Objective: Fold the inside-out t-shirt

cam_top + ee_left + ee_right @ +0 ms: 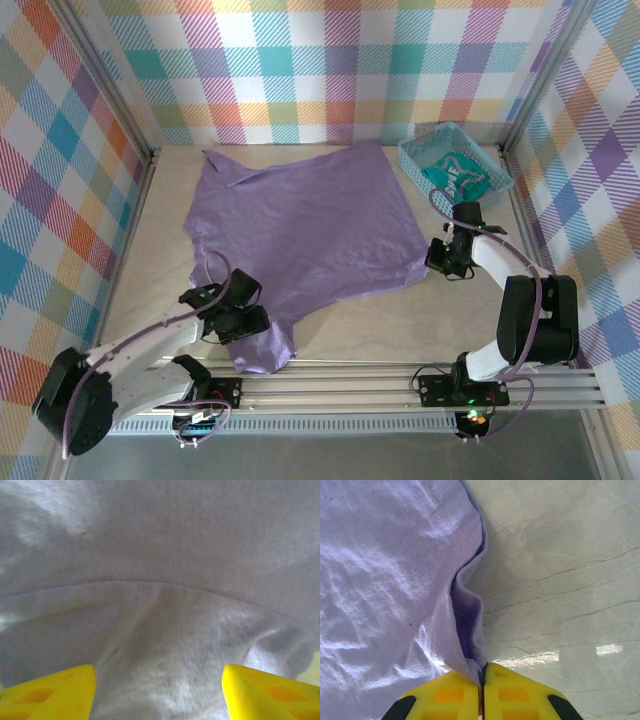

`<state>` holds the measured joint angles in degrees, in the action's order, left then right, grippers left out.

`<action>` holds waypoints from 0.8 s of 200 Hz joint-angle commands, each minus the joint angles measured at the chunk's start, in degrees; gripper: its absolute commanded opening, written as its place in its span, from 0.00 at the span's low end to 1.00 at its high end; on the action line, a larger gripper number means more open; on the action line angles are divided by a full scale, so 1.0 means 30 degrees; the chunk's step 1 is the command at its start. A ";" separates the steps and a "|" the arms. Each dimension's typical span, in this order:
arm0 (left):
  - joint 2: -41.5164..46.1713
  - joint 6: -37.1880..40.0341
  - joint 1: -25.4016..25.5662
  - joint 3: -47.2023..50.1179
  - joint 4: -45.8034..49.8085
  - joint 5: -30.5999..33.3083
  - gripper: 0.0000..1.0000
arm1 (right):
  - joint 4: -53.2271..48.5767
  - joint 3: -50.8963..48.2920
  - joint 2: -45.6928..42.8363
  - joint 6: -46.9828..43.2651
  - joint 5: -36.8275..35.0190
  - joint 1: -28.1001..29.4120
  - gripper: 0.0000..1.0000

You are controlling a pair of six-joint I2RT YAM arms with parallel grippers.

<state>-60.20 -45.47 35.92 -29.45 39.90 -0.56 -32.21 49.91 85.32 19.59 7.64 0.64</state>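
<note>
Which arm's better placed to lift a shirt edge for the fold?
Right. The right pincer is shut on the right edge of the t-shirt; the left pincer stands open above the fabric, holding nothing.

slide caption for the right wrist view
Right gripper pinches the edge of the lavender cotton t-shirt on a pale marbled tabletop.

My top camera looks down from the near edge; both wrist cameras sit close over the t-shirt [310, 220], seen in all three.
</note>
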 commanded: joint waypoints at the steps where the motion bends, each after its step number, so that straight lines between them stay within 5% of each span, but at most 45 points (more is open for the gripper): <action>1: -0.0740 0.0715 0.0130 -0.1220 -0.0812 0.0180 0.69 | 0.0101 -0.0293 -0.0227 -0.0350 0.0354 -0.0127 0.07; 34: -0.0592 0.2129 -0.1288 -0.2911 -0.0623 0.1641 0.71 | -0.0003 -0.0344 -0.0373 -0.0302 0.0413 -0.0118 0.07; 58: -0.1794 0.3152 -0.4543 -0.4013 -0.3380 0.1926 0.73 | 0.0173 -0.0408 -0.0275 -0.0262 0.0268 -0.0131 0.07; 105: -1.1386 0.5160 -0.9131 -1.1385 -0.7804 0.1882 0.75 | 0.0482 -0.0227 0.0022 -0.0182 0.0850 -0.0127 0.07; 160: -2.1060 0.6806 -1.1207 -2.1940 -0.4925 0.0970 0.75 | 0.0653 -0.0260 0.0209 -0.0174 0.0998 -0.0113 0.07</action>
<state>-116.33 -28.95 3.62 -85.97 19.73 3.57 -30.83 49.39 85.36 19.62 9.61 0.64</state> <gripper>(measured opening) 0.747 0.073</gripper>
